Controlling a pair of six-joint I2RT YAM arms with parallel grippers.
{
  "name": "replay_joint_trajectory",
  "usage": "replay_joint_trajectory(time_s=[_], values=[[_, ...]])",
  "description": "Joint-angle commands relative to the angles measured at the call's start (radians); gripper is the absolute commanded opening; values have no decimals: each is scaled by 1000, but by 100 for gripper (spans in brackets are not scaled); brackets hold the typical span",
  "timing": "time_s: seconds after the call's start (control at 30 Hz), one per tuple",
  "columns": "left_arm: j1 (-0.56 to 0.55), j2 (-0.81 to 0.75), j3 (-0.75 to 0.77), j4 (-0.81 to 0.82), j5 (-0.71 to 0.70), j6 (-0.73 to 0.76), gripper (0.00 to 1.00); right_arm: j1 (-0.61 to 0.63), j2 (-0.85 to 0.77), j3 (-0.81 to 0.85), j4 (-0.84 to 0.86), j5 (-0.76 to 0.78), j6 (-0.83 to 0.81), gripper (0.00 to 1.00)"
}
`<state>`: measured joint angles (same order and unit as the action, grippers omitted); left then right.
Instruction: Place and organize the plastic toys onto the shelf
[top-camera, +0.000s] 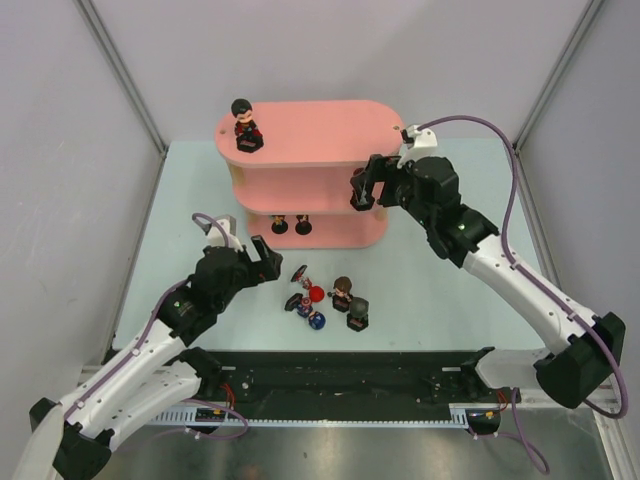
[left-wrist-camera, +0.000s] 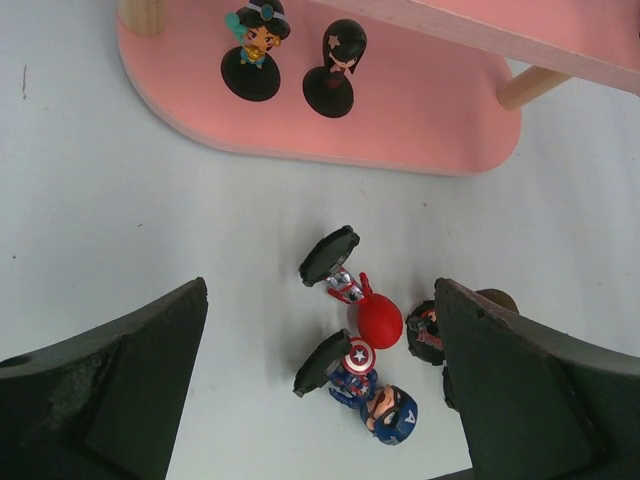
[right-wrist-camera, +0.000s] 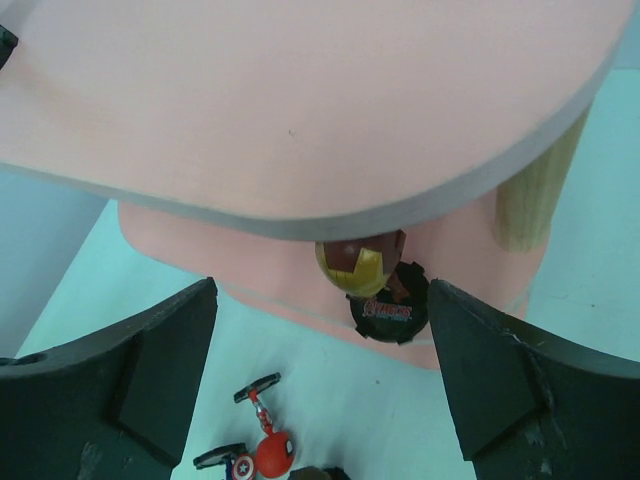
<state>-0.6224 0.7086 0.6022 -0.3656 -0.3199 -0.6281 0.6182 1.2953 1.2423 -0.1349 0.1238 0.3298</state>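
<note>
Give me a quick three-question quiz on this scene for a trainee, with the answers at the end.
1. True or false: the left gripper and the right gripper are both open.
2. In the left wrist view, how many toys stand on the shelf's bottom tier?
3. The red-gold toy is: A, on the table; B, on a shelf tier under the top board; C, clamped in the right gripper.
Key: 1 true; 2 two; 3 B.
</note>
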Motion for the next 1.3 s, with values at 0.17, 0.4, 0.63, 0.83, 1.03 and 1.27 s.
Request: replay_joint_trajectory(time_s=[0.17,0.4,0.63,0.83,1.03,1.27], values=[[-3,-14,8,2,4,10,100,67,-171,-23,-169,96,34,91],[-3,2,-30,73,115,48,100,104,-344,-185,-281,144,141,91],[-123,-12,-73,172,132,80,100,118,-435,-339,-322,221,222,91],[-458,37,-68,260,-102,76,100,107,-447,-340,-318,232,203,91],[-670,221,-68,391,-323,35,90,58,-479,-340,-315,205,195,91],[-770,491,39,493,-410,4,83,-61,-525,-340,-311,76,170,91]])
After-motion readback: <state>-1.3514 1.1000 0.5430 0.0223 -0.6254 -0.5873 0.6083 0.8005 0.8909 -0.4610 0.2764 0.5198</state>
